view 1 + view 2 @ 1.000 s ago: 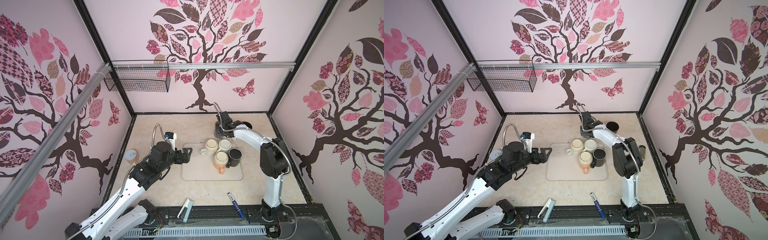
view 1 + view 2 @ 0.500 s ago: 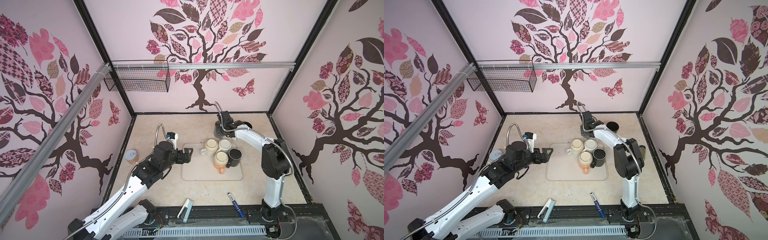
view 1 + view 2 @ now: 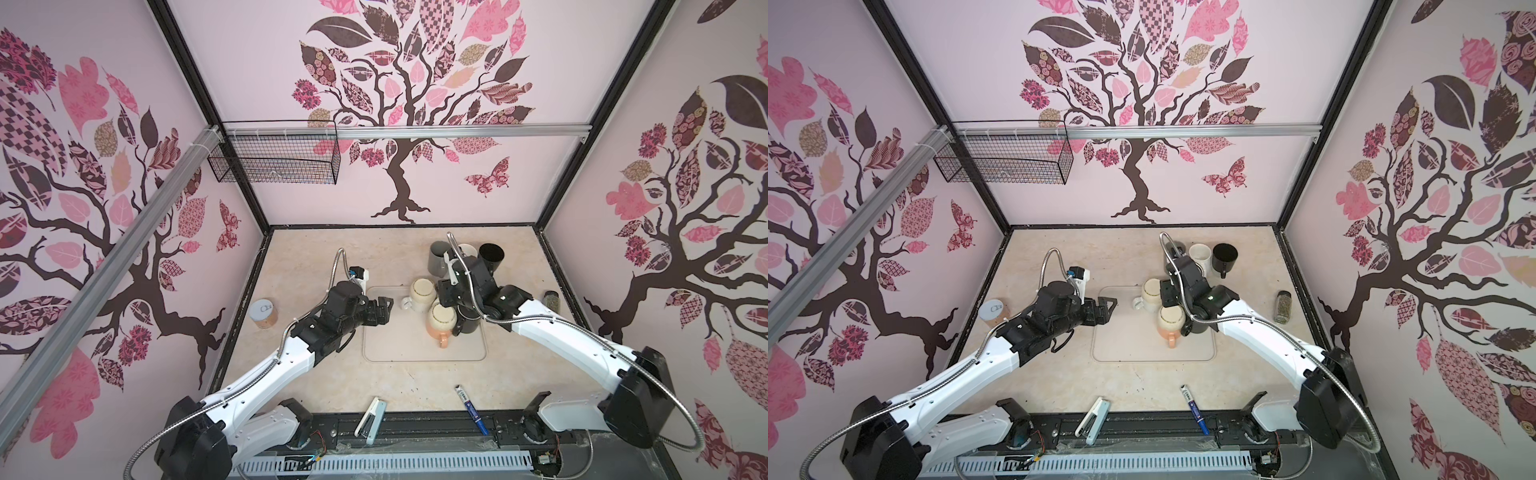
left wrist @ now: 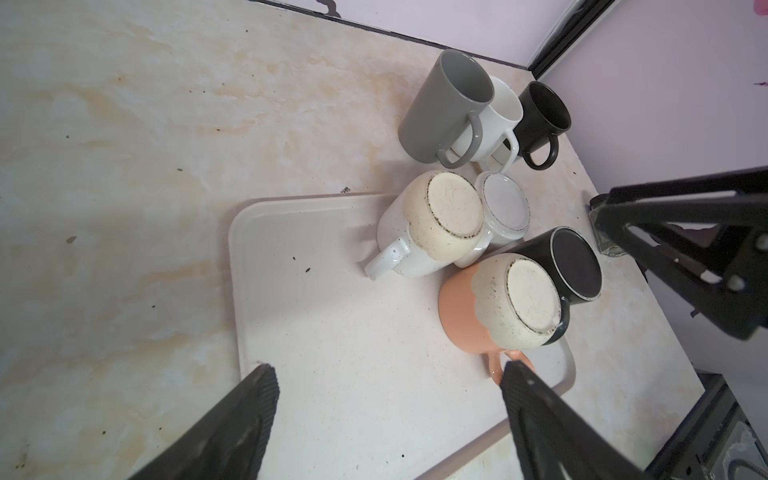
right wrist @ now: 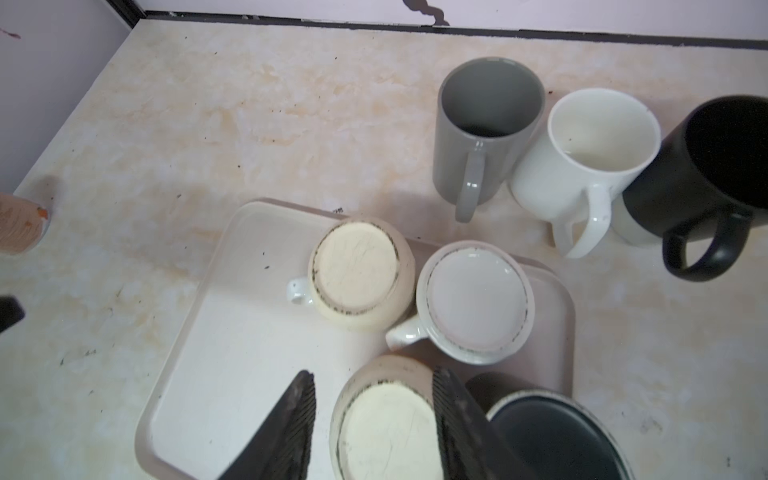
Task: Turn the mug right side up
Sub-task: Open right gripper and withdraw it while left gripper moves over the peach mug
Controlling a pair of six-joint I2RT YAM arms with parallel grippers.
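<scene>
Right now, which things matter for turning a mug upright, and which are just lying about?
Job in hand:
bottom-up on the tray: cream mug, white mug, peach mug, black mug
right tool, open near the peach mug
upright behind, seemingly done: grey mug, white cup, black cup

Lying about:
lidded jar, spice jar, pen, white stapler-like thing, wire basket

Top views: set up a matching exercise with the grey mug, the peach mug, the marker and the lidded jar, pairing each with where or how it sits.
Column one
1. grey mug
2. peach mug
3. marker
4. lidded jar

Column two
a. lying near the front edge of the table
b. upside down on the tray
c. upright behind the tray
d. standing left of the tray, by the left wall

Pairs: 1-c, 2-b, 3-a, 4-d
</scene>
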